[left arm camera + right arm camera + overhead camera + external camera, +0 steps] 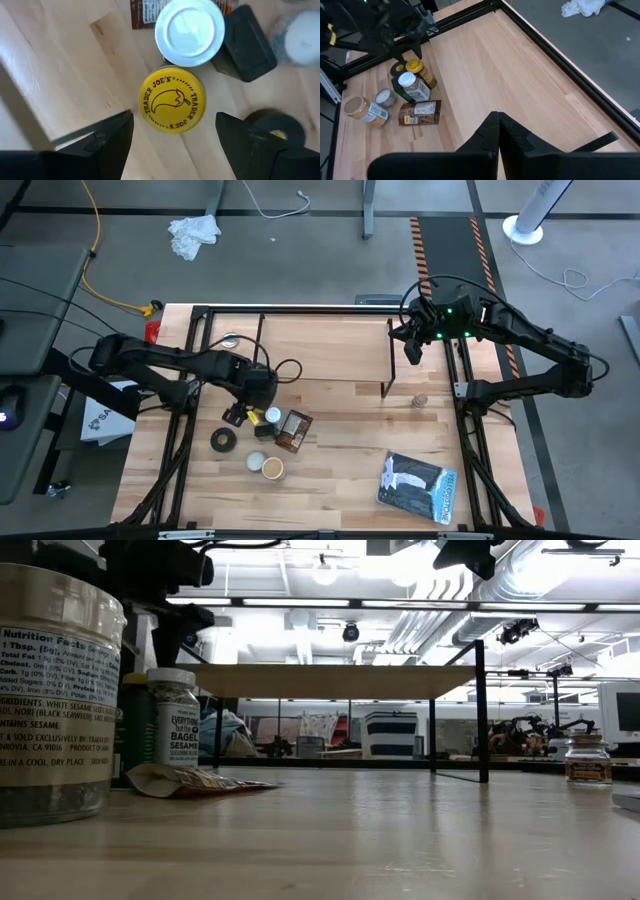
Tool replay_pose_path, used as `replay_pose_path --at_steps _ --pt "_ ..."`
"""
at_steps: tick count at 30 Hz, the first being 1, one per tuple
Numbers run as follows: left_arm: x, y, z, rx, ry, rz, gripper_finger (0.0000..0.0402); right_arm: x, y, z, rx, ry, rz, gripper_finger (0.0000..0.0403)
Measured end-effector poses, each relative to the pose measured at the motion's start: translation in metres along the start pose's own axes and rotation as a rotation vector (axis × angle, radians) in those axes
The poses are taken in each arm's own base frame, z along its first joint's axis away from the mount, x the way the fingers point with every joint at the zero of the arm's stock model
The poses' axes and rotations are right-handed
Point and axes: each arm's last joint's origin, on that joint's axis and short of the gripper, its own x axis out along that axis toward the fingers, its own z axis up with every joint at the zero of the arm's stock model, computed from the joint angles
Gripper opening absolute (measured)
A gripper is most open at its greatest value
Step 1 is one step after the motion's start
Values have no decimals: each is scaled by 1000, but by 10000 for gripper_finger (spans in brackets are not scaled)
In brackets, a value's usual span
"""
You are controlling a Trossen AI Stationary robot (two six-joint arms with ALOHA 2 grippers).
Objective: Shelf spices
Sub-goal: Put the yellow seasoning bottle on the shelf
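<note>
The spices stand clustered at the table's near left: the yellow-lidded jar (171,106), the white-capped bottle (189,32), the dark bottle (243,42), the flat brown packet (293,430) and the tan-lidded jar (272,469). A tiny brown-topped jar (421,400) stands alone to the right. The shelf (300,345) stands on its wire legs at the far middle. My left gripper (173,117) is open and hovers over the yellow-lidded jar, one finger on each side of the lid, touching nothing. My right gripper (498,125) is shut, raised over the shelf's right end.
A black tape roll (223,440) and a small silvery tin (257,459) lie among the spices. Another tin (231,340) sits toward the shelf's left end. A dark printed booklet (418,483) lies at the near right. The table's black frame rails (470,430) run along both sides.
</note>
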Motion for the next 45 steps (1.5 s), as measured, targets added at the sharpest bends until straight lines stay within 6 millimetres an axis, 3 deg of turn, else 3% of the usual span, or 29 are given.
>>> replay_pose_path --at_steps 24,32,39,45 --pt "37 13 14 2 79 -61 280 0 0 0 30 0 0 0" --pt "37 13 15 -27 66 -68 278 0 0 0 44 0 0 0" --pt "36 11 15 -62 67 -78 229 0 0 0 44 0 0 0" --pt "26 9 16 -126 101 -99 225 0 0 0 44 0 0 0"
